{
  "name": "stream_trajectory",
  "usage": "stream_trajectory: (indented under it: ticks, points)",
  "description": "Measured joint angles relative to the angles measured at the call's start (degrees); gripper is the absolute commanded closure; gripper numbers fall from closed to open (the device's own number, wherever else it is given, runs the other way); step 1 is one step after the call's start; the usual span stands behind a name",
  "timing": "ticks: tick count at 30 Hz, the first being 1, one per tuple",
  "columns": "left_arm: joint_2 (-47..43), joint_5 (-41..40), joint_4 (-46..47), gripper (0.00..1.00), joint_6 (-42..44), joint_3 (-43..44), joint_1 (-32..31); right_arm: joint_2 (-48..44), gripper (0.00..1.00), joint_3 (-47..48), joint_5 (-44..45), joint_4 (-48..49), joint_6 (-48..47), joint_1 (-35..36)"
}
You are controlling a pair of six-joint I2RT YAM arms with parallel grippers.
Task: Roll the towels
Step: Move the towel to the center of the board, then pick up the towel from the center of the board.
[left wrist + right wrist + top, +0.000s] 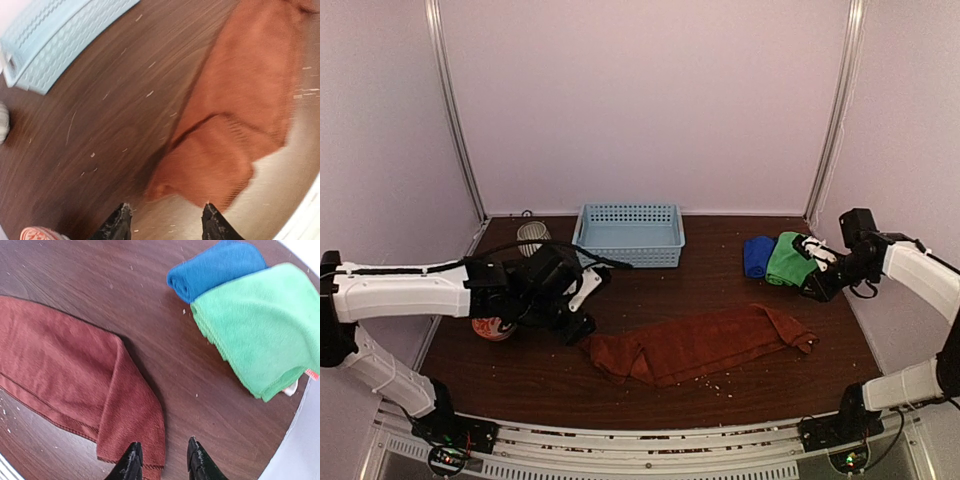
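Note:
A rust-red towel (700,345) lies crumpled and partly folded lengthwise on the dark table in front of both arms. At the right rear a blue rolled towel (757,256) sits against a folded green towel (790,258). My left gripper (582,308) hovers just off the red towel's left end. In the left wrist view the left gripper (165,220) is open and empty, with the red towel (240,110) ahead. My right gripper (164,460) is open above the red towel's (65,375) right corner, with the blue towel (215,267) and the green towel (260,325) beyond.
A light blue lattice basket (628,233) stands at the back centre. An orange-and-white bowl (492,328) sits under the left arm, and a small ribbed cup (531,238) is at the back left. Crumbs dot the table near the front edge.

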Motion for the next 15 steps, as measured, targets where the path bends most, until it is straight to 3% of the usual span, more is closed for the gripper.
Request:
stream_trajectory:
  ticks: [2,3,4,5,9,15]
  points:
    - [-3.1,2.2,0.9,0.50,0.7,0.0,-2.6,-2.1,0.68,-1.4,-1.9,1.5,-0.1,0.0]
    - [-3.6,3.0,1.6,0.32,1.2,0.1,-4.5,-2.7,0.68,-2.3,-3.2,2.4,-0.1,0.0]
    - [-3.2,3.3,1.7,0.27,1.7,0.4,-6.4,-3.0,0.67,-3.2,-4.7,3.2,-0.3,0.0]
    - [-1.6,3.0,1.3,0.27,2.3,1.3,-8.9,-3.1,0.67,-4.3,-6.5,4.1,-0.4,0.0]
    - [8.8,1.5,0.6,0.40,4.3,6.1,-15.3,-2.6,0.67,-8.1,-12.5,6.9,-1.4,0.7]
    - [17.5,-0.5,-1.3,0.42,7.2,7.8,-16.2,-1.2,0.67,-8.4,-15.1,9.2,-1.9,2.9]
